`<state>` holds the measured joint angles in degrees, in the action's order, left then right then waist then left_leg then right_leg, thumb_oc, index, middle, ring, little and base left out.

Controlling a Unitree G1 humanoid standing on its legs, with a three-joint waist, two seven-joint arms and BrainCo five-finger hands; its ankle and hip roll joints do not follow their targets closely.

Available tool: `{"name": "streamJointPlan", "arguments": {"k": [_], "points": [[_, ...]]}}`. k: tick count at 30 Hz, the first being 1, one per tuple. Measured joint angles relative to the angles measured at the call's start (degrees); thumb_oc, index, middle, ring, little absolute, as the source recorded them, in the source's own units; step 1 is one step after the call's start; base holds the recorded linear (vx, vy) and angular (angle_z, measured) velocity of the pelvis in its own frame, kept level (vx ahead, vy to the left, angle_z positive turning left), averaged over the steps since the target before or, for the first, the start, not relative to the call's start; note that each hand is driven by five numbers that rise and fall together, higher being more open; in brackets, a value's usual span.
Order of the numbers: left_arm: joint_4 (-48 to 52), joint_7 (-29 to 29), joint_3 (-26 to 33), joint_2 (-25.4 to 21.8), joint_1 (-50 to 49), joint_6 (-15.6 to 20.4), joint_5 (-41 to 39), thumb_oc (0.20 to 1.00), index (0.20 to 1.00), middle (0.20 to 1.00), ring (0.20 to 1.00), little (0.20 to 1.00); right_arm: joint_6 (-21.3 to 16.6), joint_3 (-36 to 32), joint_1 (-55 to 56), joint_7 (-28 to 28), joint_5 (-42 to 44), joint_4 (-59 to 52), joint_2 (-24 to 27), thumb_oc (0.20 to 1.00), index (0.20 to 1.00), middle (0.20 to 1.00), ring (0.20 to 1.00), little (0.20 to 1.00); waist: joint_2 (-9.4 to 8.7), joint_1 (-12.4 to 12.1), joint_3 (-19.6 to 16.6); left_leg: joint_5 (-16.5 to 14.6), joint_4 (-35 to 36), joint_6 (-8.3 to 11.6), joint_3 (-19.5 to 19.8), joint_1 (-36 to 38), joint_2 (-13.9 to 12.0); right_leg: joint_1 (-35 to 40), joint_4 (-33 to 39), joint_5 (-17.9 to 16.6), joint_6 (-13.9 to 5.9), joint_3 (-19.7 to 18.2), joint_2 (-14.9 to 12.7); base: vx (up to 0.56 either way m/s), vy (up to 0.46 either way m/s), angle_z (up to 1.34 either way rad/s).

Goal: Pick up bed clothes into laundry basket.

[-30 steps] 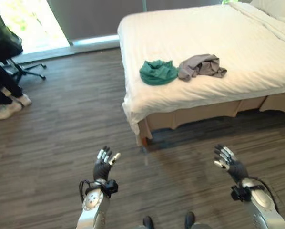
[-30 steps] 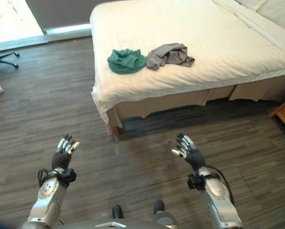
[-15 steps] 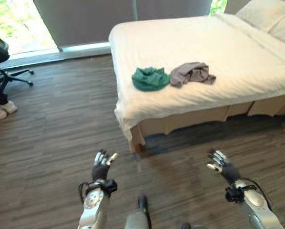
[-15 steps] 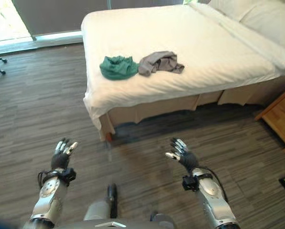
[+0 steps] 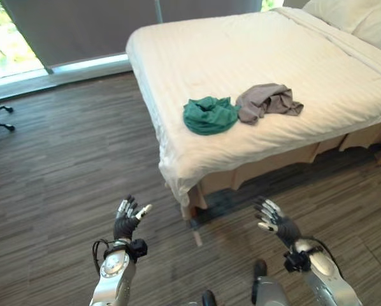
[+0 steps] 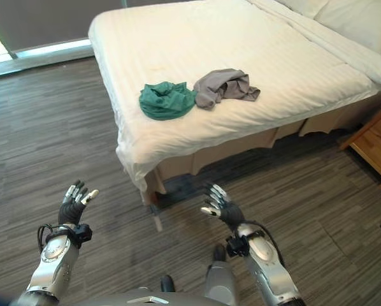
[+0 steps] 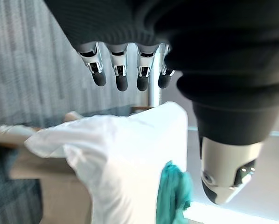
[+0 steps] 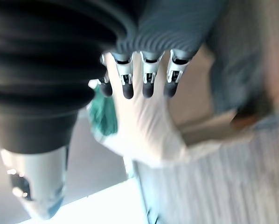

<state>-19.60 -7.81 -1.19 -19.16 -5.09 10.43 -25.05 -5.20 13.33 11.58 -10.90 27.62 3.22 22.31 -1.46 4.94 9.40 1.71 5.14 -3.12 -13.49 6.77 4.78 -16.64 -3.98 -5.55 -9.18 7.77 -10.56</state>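
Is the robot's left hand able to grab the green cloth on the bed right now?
Probably not yet. The left hand hovers open over the floor, apart from the bed; the green cloth lies further in.

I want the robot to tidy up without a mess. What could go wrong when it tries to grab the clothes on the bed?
1. The green garment and the grey garment touch, so grabbing one may drag the other off the bed.
2. Both lie back from the bed's edge, while the open left hand and right hand hang low over the floor: a long lean may be needed.
3. No laundry basket can be seen, so dropping them in could go astray.
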Motion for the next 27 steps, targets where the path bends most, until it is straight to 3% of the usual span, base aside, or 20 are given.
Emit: {"name": "streamJointPlan", "arguments": {"k": [3,7,8,11,12,14,16,17,18,19,20,21,22,23,24,25,26,27], "points": [[0.17,1.5,-2.41,0.55,1.01,0.01,1.62,1.0,1.0,1.0,1.0,1.0,-0.02,-0.13,-0.51,-0.2,0.01,0.0,-0.04,1.0,1.0,1.0,1.0,1.0,-0.41,1.22,-0.08,-0.39,0.0,0.56,1.61,1.74,0.01,1.64,4.43,-3.94,-0.25,-1.2,0.83,0.21,-0.118,0.39],[0.82,1.9,-3.41,0.8,0.17,0.0,1.59,1.0,1.0,1.0,1.0,1.0,-0.06,0.72,-3.07,-0.68,-0.03,0.95,-0.15,1.0,1.0,1.0,1.0,1.0,-1.1,-0.27,-0.3,-2.82,0.01,3.7,2.25,5.62,-0.44,4.61,4.89,-5.64,0.92,-1.54,0.3,0.18,-0.162,0.12],[0.8,1.9,-2.67,1.1,-0.12,0.07,1.57,1.0,1.0,1.0,1.0,1.0,-0.21,1.04,-4.19,-0.73,0.01,1.85,-0.11,1.0,1.0,1.0,1.0,1.0,-0.91,-1.09,-0.17,-3.6,0.01,4.72,2.6,6.62,-1.15,6.0,5.03,-7.67,2.38,-1.04,0.56,0.14,-0.117,0.01],[2.29,1.78,-2.08,2.17,-1.6,-0.02,0.88,1.0,1.0,1.0,1.0,1.0,0.16,2.9,-8.85,-0.66,0.0,4.1,1.49,1.0,1.0,1.0,1.0,1.0,1.87,-2.05,-0.21,-4.19,-0.77,5.37,3.14,7.67,-6.92,8.1,5.95,-6.17,4.61,1.35,6.28,0.23,-0.242,0.0],[2.49,1.77,-1.59,2.18,-1.5,-0.02,0.36,1.0,1.0,1.0,1.0,1.0,0.18,3.15,-10.26,-0.69,0.0,4.07,2.01,1.0,1.0,1.0,1.0,1.0,1.87,-2.23,-0.18,-4.29,-2.29,5.52,3.38,7.38,-8.34,9.03,6.27,-5.44,5.63,2.32,7.5,0.17,-0.255,0.14],[2.46,1.74,-1.16,2.18,-1.26,-0.01,0.36,1.0,1.0,1.0,1.0,1.0,0.06,2.72,-11.32,-0.57,0.03,3.52,2.48,1.0,1.0,1.0,1.0,1.0,1.28,-2.24,-0.41,-4.63,-6.4,6.05,3.15,6.17,-10.09,10.86,7.2,-4.65,6.6,3.53,8.73,0.11,-0.216,0.23],[2.37,1.57,-1.17,2.06,-1.04,-0.02,0.35,1.0,1.0,1.0,1.0,1.0,-0.21,2.77,-12.04,-0.55,0.09,3.2,3.12,1.0,1.0,1.0,1.0,1.0,1.08,-3.12,-0.36,-4.55,-12.73,6.43,3.4,3.9,-12.08,12.01,7.67,-2.0,8.92,5.51,9.95,0.11,-0.261,0.19],[2.43,1.48,-1.17,2.14,-0.55,0.0,0.33,1.0,1.0,1.0,1.0,1.0,-0.2,2.78,-11.9,-0.55,0.24,3.19,3.3,1.0,1.0,1.0,1.0,1.0,0.33,-3.26,-0.22,-4.21,-16.96,7.13,3.1,1.57,-12.29,12.88,8.92,-1.0,8.84,7.29,9.86,0.18,-0.273,0.02],[3.42,1.36,-0.59,2.03,-0.95,0.1,0.31,1.0,1.0,1.0,1.0,1.0,-0.16,3.58,-11.95,-0.68,0.56,2.62,3.46,1.0,1.0,1.0,1.0,1.0,-0.69,-4.88,-0.12,-2.01,-27.76,10.97,3.42,-4.18,-14.9,13.67,9.21,1.26,8.74,11.19,9.78,0.2,-0.213,-0.26],[3.78,1.33,-0.49,1.83,-1.7,0.27,0.31,1.0,1.0,1.0,1.0,1.0,-0.27,3.97,-11.34,-0.8,0.56,1.95,3.59,1.0,1.0,1.0,1.0,1.0,-1.81,-5.68,0.37,-2.71,-30.82,11.55,3.16,-5.81,-15.6,13.53,8.21,0.22,10.81,10.37,9.85,0.16,-0.131,-0.15],[3.51,1.43,-0.97,1.89,-2.11,0.11,0.31,1.0,1.0,1.0,1.0,1.0,-0.3,4.23,-10.62,-0.83,0.55,1.9,3.62,1.0,1.0,1.0,1.0,1.0,-2.35,-5.33,0.5,-3.01,-31.47,11.7,2.15,-7.31,-16.11,14.18,8.22,1.45,12.61,10.37,10.45,0.1,-0.04,0.09],[3.57,1.61,-1.31,1.93,-2.04,0.11,0.31,1.0,1.0,1.0,1.0,1.0,-0.3,4.49,-9.34,-0.82,0.55,1.75,3.69,1.0,1.0,1.0,1.0,1.0,-3.47,-5.14,0.45,-3.03,-30.8,11.69,-0.34,-8.84,-16.26,14.5,9.37,1.6,12.65,9.97,10.31,0.12,-0.007,0.16],[3.64,1.79,-1.3,1.92,-1.6,0.24,0.32,1.0,1.0,1.0,1.0,1.0,0.18,5.13,-9.07,-1.01,0.49,2.14,3.65,1.0,1.0,1.0,1.0,1.0,-5.0,-5.79,1.63,-2.96,-26.82,11.75,-3.14,-10.77,-14.64,14.46,9.83,3.17,10.95,9.41,9.51,0.15,0.002,-0.02],[3.3,1.95,-1.41,2.4,-1.86,0.11,0.32,1.0,1.0,1.0,1.0,1.0,0.34,4.79,-8.85,-1.25,0.5,2.18,3.78,1.0,1.0,1.0,1.0,1.0,-4.11,-6.01,1.95,-2.99,-22.79,11.76,-4.19,-11.8,-15.94,13.47,8.21,6.57,9.48,12.36,9.56,0.1,0.021,-0.23],[3.76,1.95,-1.42,3.37,-1.43,0.13,0.33,1.0,1.0,1.0,1.0,1.0,0.4,4.48,-9.03,-1.39,0.5,1.69,4.83,1.0,1.0,1.0,1.0,1.0,-2.43,-6.09,2.93,-2.62,-18.26,12.13,-4.65,-12.45,-17.49,10.66,0.87,7.2,12.27,12.27,9.8,0.17,0.125,-0.07],[3.05,2.1,-1.95,3.11,-1.22,-0.19,0.37,1.0,1.0,1.0,1.0,1.0,1.08,3.77,-8.61,-1.59,0.49,2.03,4.8,1.0,1.0,1.0,1.0,1.0,-2.85,-5.77,3.73,-2.02,-14.6,11.84,-4.78,-12.91,-17.93,10.4,-0.53,6.13,15.69,12.29,10.04,0.13,0.108,-0.09],[2.91,2.11,-2.35,2.77,-1.93,-0.69,0.74,1.0,1.0,1.0,1.0,1.0,1.23,3.51,-7.98,-1.67,0.26,2.24,4.39,1.0,1.0,1.0,1.0,1.0,-3.24,-6.04,3.66,-1.83,-12.38,11.58,-4.6,-13.76,-16.11,11.09,1.58,6.51,12.77,11.26,10.57,0.17,0.152,-0.51],[2.62,2.15,-3.0,3.43,-2.97,-0.78,1.01,1.0,1.0,1.0,1.0,1.0,1.17,2.7,-8.39,-1.86,-0.79,3.26,4.62,1.0,1.0,1.0,1.0,1.0,-1.49,-7.31,4.26,-1.02,-9.24,10.28,-0.57,-14.63,-15.09,10.33,-2.72,13.02,6.13,10.76,10.84,0.08,0.092,-0.87]]}}
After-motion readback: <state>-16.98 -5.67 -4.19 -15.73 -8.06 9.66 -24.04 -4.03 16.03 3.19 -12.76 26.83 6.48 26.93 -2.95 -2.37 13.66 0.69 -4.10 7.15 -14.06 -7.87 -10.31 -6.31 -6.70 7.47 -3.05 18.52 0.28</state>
